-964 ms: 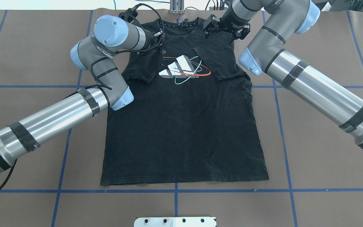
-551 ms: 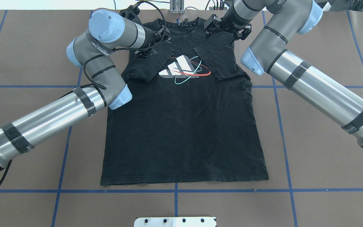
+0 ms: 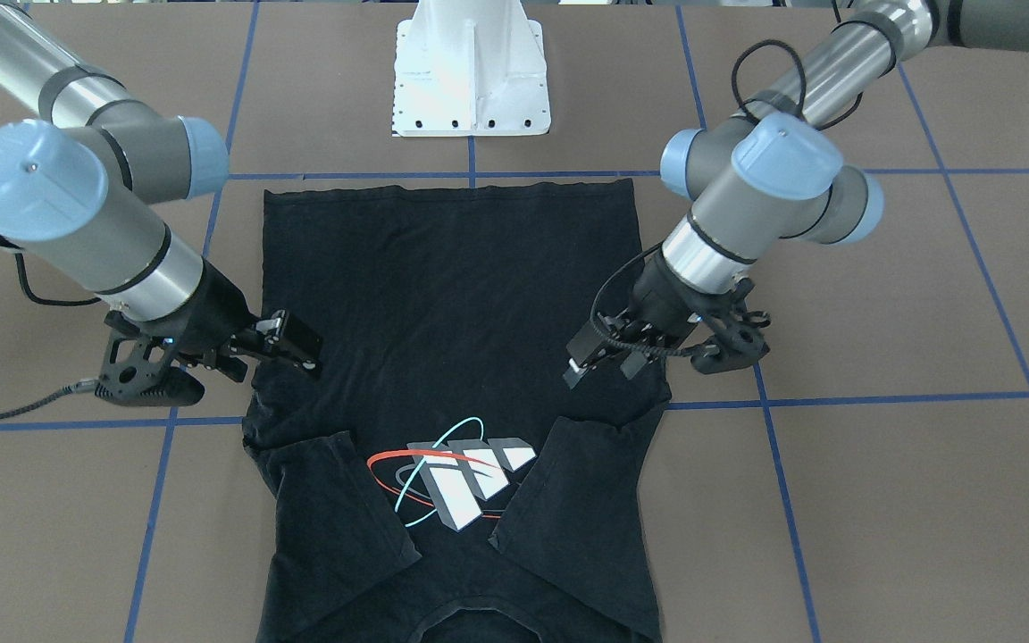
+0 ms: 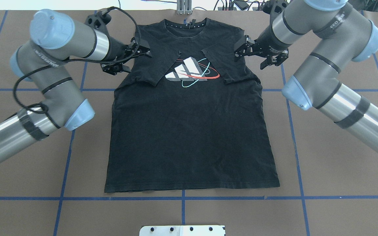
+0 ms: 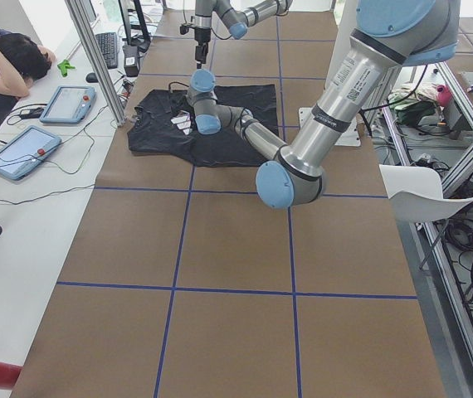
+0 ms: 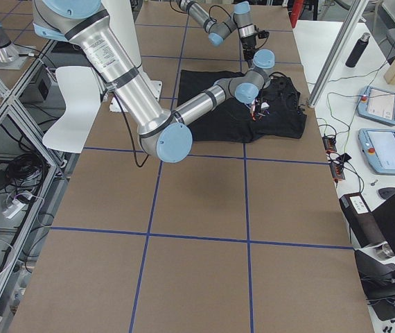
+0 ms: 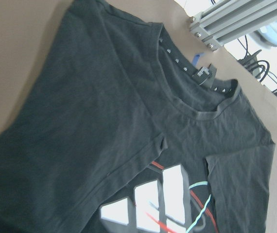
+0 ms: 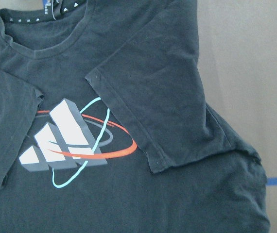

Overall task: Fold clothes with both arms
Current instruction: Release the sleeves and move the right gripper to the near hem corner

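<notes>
The black T-shirt [image 4: 189, 131] lies flat and face up on the brown table, collar at the far edge. Both short sleeves are folded inward, the left sleeve [image 4: 157, 65] and the right sleeve [image 4: 225, 62] flanking the grey-white logo [image 4: 190, 70]. My left gripper [image 4: 144, 50] hovers by the left shoulder, open and empty. At the right shoulder my right gripper [image 4: 240, 49] is also open and holds nothing. In the front-facing view the left gripper [image 3: 599, 364] and right gripper [image 3: 300, 344] hang well above the shirt [image 3: 452, 286]. Both wrist views show cloth and some of the table.
The white pedestal base [image 3: 470, 71] stands at the robot's side of the table. Blue tape lines [image 4: 182, 198] cross the brown surface. An aluminium post [image 4: 183, 6] rises beyond the collar. A person [image 5: 4, 62] sits at a side desk with tablets.
The left gripper let the left sleeve down onto the chest. Both grippers then drew outward from the collar area to the shoulders. The shirt lies still.
</notes>
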`<state>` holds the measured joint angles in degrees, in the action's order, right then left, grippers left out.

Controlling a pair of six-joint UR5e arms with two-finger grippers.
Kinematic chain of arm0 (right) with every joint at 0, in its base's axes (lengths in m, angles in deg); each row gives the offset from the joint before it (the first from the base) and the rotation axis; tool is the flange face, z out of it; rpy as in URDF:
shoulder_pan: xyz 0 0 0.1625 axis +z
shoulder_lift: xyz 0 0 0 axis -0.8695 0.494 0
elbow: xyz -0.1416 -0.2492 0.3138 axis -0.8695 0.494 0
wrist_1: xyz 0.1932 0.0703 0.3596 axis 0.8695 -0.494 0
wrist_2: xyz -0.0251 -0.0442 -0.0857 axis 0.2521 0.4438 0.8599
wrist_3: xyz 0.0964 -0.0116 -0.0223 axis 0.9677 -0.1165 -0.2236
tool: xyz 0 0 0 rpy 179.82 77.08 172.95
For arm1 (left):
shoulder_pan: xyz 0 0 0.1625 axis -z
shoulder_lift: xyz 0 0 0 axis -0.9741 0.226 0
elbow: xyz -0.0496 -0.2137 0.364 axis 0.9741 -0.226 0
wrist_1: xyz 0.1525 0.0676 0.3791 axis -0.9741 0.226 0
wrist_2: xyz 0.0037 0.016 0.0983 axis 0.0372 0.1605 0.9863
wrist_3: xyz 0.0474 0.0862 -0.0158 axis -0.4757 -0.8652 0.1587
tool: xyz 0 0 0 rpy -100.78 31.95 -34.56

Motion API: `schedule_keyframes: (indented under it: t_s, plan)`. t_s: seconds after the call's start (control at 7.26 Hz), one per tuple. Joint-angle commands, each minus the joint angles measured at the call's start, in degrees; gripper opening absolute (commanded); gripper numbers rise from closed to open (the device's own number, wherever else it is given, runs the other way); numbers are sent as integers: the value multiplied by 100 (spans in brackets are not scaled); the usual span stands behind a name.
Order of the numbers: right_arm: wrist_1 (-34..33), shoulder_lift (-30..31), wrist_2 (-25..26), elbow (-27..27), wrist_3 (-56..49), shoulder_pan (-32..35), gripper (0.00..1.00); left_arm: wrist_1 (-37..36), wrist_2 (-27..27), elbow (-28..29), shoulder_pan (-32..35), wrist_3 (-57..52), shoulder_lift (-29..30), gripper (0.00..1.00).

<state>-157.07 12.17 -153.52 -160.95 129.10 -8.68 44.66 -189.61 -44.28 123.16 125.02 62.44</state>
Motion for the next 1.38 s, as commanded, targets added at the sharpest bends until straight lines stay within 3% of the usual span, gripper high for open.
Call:
schedule_keyframes:
  t_s: [0.0, 0.28, 0.55, 0.96, 1.24]
  plan:
    - [-153, 1346, 62, -1373, 19, -432, 100, -355, -61, -1724, 10, -653, -1513, 100]
    - [-144, 1983, 141, -1850, 272, -1011, 100, -311, -70, -2335, 1, -804, -2193, 99]
    - [-144, 2492, 674, -2133, 591, -1854, 100, -302, -61, -2459, 1, -805, -2380, 99]
    - [-161, 2740, 862, -2090, 591, -2455, 99, -302, -52, -2486, 1, -813, -2459, 99]
    - [-161, 2803, 880, -2011, 599, -2622, 92, -302, -26, -2486, 1, -822, -2459, 99]
